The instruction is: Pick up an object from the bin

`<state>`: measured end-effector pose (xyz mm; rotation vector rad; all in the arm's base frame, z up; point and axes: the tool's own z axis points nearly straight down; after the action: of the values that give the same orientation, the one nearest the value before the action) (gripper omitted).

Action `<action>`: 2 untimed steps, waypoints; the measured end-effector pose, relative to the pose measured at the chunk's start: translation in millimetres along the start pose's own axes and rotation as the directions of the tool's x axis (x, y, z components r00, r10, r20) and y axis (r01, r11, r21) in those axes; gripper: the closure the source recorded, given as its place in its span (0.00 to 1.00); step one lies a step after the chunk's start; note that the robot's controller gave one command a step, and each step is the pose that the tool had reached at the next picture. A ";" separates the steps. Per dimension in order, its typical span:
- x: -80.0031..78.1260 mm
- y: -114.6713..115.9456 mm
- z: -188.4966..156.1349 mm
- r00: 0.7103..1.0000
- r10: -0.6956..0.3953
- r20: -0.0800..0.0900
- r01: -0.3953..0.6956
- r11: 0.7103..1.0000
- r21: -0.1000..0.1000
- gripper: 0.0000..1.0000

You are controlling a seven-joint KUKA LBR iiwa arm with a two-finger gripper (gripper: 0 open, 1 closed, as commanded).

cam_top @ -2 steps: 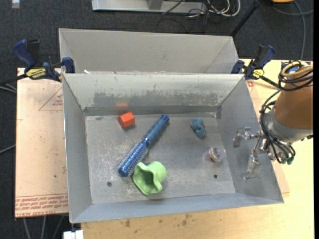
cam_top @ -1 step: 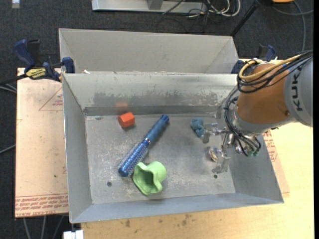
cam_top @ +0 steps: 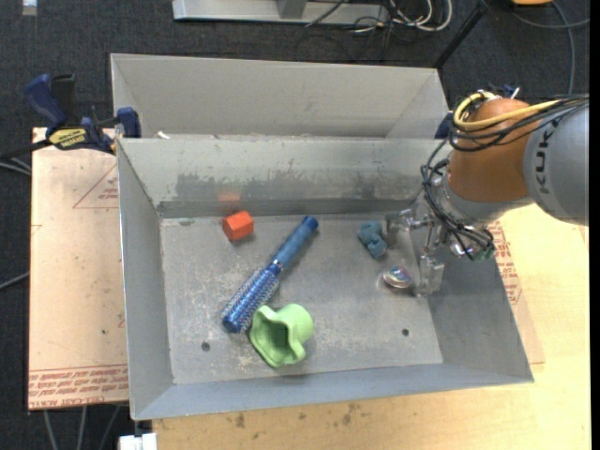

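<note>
End effector beside a small silvery object; whether spread or pinching, cannot tell

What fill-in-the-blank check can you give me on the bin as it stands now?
1. The cube near the back wall of the bin is ___ in colour.
2. The crumpled thing beside the bristled end of the blue brush is ___ in colour.
3. The gripper hangs on the view's ___ side of the bin, next to a small shiny thing.

Missing words: orange; green; right.
</note>
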<state>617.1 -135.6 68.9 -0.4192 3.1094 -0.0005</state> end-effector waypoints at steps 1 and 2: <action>12.7 36.7 -1.3 0.993 0.114 -0.002 -0.114 0.993 -0.003 0.00; 103.0 40.4 -19.7 0.996 -0.085 -0.006 0.085 0.996 -0.003 0.00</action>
<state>507.1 -123.9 88.1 -0.5518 3.0952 0.0018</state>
